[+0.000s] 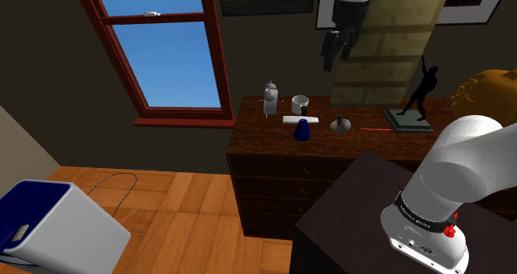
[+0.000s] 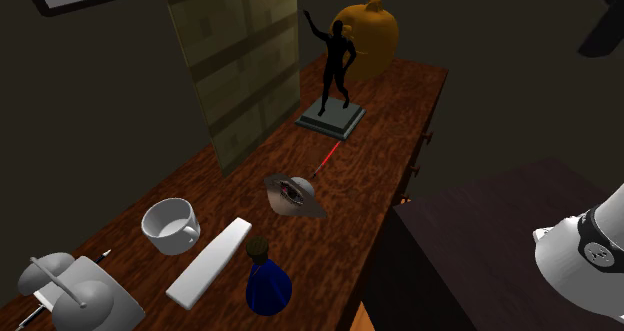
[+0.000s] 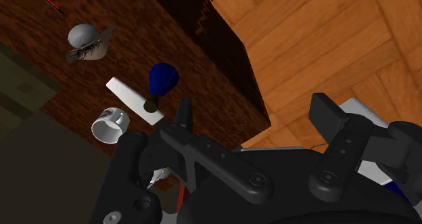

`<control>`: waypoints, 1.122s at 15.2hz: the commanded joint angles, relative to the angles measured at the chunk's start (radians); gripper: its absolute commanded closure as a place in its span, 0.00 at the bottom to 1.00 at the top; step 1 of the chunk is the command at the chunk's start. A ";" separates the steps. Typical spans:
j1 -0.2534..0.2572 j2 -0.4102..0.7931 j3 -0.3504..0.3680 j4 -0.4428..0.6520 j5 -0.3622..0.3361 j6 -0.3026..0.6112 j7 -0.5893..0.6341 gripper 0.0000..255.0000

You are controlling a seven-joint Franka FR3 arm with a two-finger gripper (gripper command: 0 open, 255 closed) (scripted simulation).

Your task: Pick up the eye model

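eye model (image 2: pixel 296 194): grey shell, dark red-brown iris
dresser (image 2: pixel 385 129): dark reddish-brown wood grain
cup (image 2: pixel 170 225): white
bottle (image 2: pixel 267 284): deep blue, dark stopper
flat bar (image 2: pixel 210 261): white
figurine (image 2: pixel 337 64): black, on a dark grey base
sack (image 2: pixel 368 34), dresser's far end: orange
panel (image 2: pixel 235 59): olive-yellow with darker bands
floor (image 1: pixel 166 206): orange-brown planks
window frame (image 1: pixel 217 57): red-brown, around blue sky

Dresser (image 2: pixel 395 99) with eye model (image 2: pixel 296 193), mug (image 2: pixel 170 224)

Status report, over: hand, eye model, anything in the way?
Hand open, raised well clear. Eye model sits on dresser, untouched. Blue bottle nearby, apart.
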 commanded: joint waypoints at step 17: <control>-0.157 0.349 -0.104 -0.124 -0.081 0.431 0.118 0.00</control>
